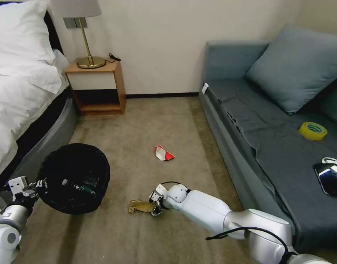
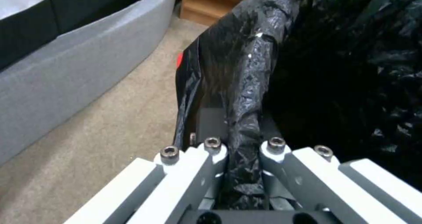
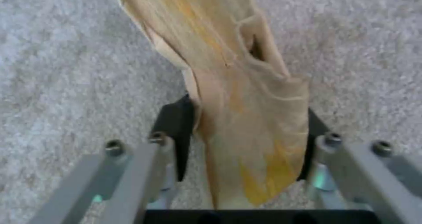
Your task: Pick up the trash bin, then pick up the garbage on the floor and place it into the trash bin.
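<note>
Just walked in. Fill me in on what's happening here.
The left gripper holds the round black mesh trash bin by its lined rim, off the carpet beside the bed. The right gripper is at the floor, jaws around the brown cardboard scrap. A red-and-white crumpled wrapper lies farther out.

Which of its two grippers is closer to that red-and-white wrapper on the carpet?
Right. The right gripper is at the cardboard scrap, well short of the red-and-white wrapper; the left gripper holds the trash bin's rim, farther off.
</note>
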{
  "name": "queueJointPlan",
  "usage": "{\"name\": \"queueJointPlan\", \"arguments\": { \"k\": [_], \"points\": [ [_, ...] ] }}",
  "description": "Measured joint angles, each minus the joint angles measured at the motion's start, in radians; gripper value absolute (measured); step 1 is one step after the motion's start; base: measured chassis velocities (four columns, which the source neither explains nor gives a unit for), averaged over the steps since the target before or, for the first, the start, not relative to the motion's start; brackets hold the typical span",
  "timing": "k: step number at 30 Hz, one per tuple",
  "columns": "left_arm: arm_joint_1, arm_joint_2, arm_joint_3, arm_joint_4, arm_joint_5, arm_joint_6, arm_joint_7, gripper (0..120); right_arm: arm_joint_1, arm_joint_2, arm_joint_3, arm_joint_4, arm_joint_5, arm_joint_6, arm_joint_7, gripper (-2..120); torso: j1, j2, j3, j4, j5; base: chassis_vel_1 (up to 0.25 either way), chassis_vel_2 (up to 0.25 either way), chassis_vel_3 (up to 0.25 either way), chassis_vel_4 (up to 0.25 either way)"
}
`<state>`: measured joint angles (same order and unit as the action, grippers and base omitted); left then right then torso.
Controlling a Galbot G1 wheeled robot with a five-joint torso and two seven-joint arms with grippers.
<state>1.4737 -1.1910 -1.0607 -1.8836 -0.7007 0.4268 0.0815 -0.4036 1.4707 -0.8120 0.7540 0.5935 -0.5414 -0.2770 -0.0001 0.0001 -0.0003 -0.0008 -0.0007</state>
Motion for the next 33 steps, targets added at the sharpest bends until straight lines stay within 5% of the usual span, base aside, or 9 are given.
{"name": "queueJointPlan", "arguments": {
  "k": [10,19,33],
  "points": [
    [0.000,-0.003,0.009,0.004,0.004,-0.004,0.001,3,-0.011,0.002,0.018,0.006,0.008,0.012,0.024,2,0.000,0.000,0.000,0.0014,0.0011,0.000,0.000,0.000,0.000],
    [-0.008,-0.004,0.021,0.007,0.012,-0.006,0.001,3,-0.004,-0.043,0.076,0.088,0.045,0.002,0.065,0,0.000,0.000,0.000,0.0011,0.0009,0.000,0.000,0.000,0.000],
    [-0.027,0.001,0.074,0.008,0.038,0.001,-0.003,3,0.039,-0.223,0.361,0.488,0.217,-0.072,0.277,0,0.000,0.000,0.000,0.0009,0.0009,0.000,0.000,0.000,0.000]
  ]
}}
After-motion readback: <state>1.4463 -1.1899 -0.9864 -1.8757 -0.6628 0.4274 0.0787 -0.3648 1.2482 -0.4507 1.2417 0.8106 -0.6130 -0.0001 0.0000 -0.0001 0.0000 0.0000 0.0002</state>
